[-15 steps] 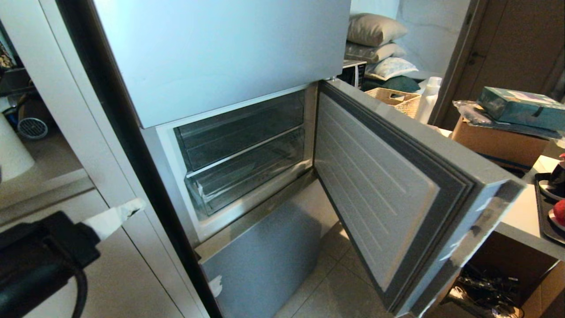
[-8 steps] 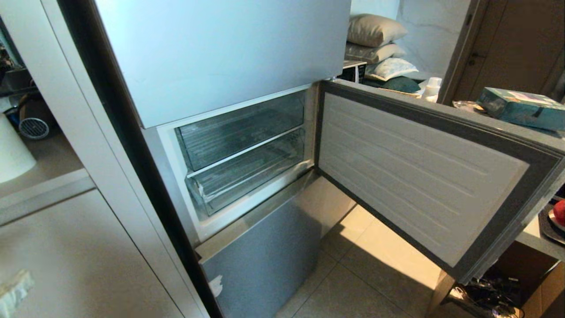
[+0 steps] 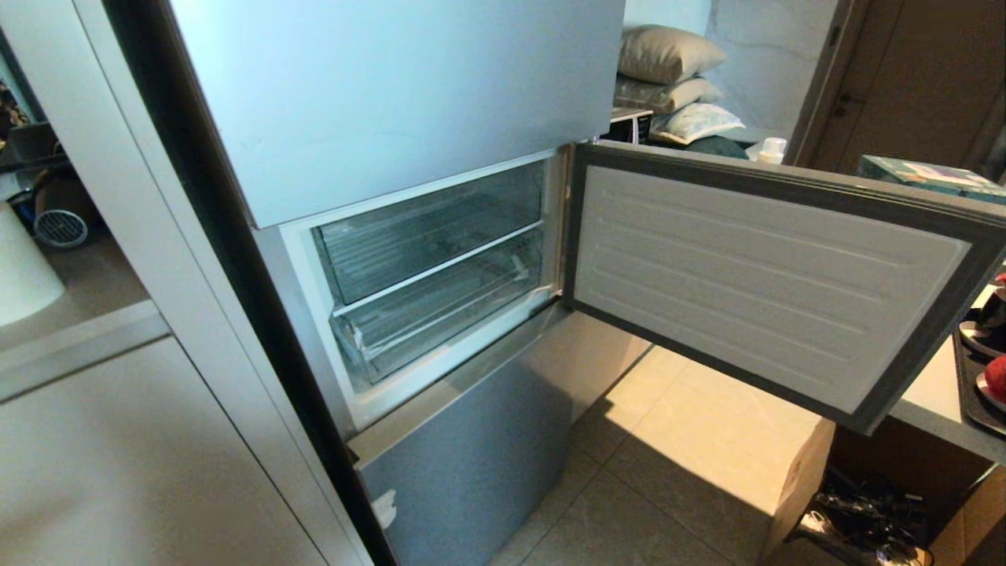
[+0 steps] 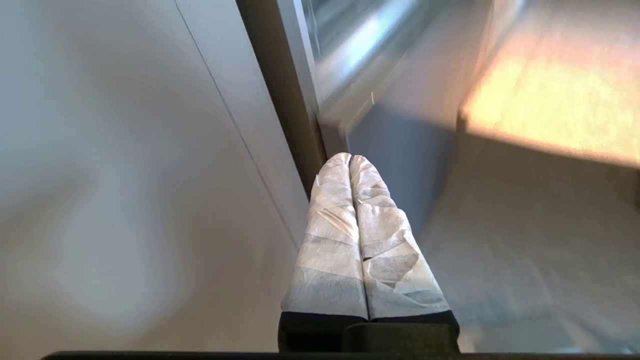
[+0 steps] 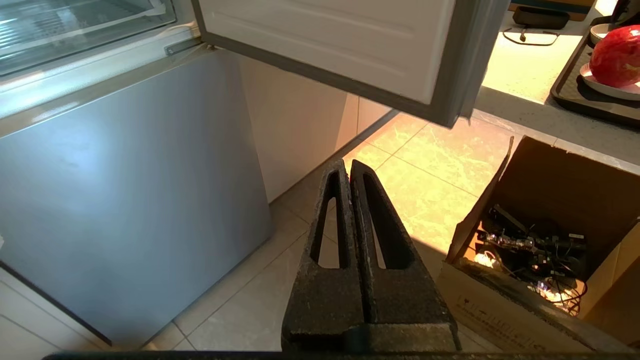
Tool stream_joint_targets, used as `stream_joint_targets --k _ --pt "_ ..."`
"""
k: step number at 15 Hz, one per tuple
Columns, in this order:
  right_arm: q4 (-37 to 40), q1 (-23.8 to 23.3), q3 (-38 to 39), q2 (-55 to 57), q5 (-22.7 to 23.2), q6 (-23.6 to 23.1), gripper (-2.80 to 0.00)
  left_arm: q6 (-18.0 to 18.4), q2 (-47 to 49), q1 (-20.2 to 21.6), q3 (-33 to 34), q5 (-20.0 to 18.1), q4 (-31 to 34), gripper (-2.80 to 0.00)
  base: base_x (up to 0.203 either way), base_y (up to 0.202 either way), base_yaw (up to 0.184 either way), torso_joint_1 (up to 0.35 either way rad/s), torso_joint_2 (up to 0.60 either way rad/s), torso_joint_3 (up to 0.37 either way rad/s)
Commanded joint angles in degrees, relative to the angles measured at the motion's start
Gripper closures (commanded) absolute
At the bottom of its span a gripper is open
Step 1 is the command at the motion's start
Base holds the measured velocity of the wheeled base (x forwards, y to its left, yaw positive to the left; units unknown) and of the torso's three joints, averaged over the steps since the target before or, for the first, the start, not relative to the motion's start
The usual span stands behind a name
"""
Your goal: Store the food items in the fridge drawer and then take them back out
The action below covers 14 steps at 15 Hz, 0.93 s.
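Head view: the fridge stands with its middle door swung wide to the right, inner liner facing the camera. Inside the opening, two clear compartments are stacked. The lower one is the drawer, pushed in, transparent, with a ribbed floor; nothing red shows in it. The lower fridge door is shut. A white cabinet runs along the left. At the far right edge, a counter carries a dark tray; one red food item rests there on a plate, partly cut off by the frame edge. Pillows are piled behind the fridge. A cardboard box sits on the tiled floor below the counter. Neither arm appears in this view.

Left wrist view: the left gripper has its white-wrapped fingers pressed together, holding nothing. It hangs low beside the seam between cabinet and fridge. The surroundings are blurred.

Right wrist view: the right gripper has its black fingers closed against each other, empty. It points forward, nearly level, over the floor tiles in front of the lower fridge door, below the open door's edge. The red item sits on a white plate on the tray, well apart from this gripper. The box holds tangled cables.
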Motion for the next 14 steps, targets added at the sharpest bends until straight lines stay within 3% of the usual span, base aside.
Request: stream_joint_targets --k 1,3,4,14 --pt "-0.03 0.01 0.00 0.05 -0.02 0.01 0.00 -3.28 -4.04 -0.08 0.53 1.92 -0.98 0.00 0.000 0.000 0.000 0.000 0.00 0.000" --pt "-0.03 0.01 0.00 0.05 -0.02 -0.08 0.00 -10.04 -4.00 -0.08 0.56 3.13 -0.59 0.00 0.000 0.000 0.000 0.000 0.00 0.000" --pt "-0.03 0.01 0.00 0.05 -0.02 -0.08 0.00 -11.78 -4.00 -0.08 0.56 3.66 -0.59 0.00 0.000 0.000 0.000 0.000 0.00 0.000" --pt "-0.03 0.01 0.00 0.11 -0.11 0.01 0.00 -11.78 -4.00 -0.08 0.56 3.66 -0.59 0.00 0.000 0.000 0.008 0.000 0.00 0.000"
